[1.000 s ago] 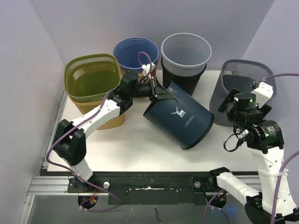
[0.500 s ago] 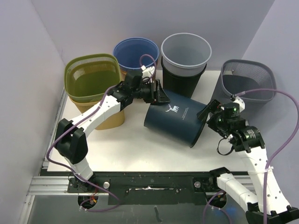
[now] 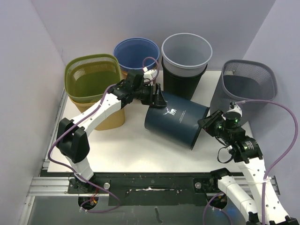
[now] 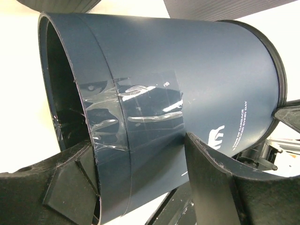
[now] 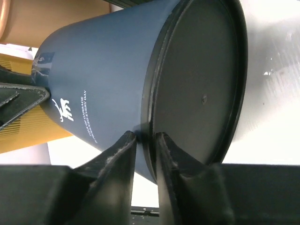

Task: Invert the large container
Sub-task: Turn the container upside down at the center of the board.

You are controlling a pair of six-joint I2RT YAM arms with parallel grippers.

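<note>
- The bin (image 3: 180,123) lies on its side on the worktop (image 3: 136,150), with its mouth toward the left arm and its base toward the right arm.
- The right hand (image 3: 205,123) pinches the base lip. Its fingers (image 5: 123,154) sit close together with the lip between them.
- The left hand (image 3: 158,98) is spread and straddles the mouth rim, one finger inside and one outside, neither pressing the wall.
- Recommended: raise the base up and over, pivoting on the mouth rim.
- Withdraw the left hand first so the rim can seat flat.
- Caution: the grip on the lip is thin and may slip as the load shifts.
</note>
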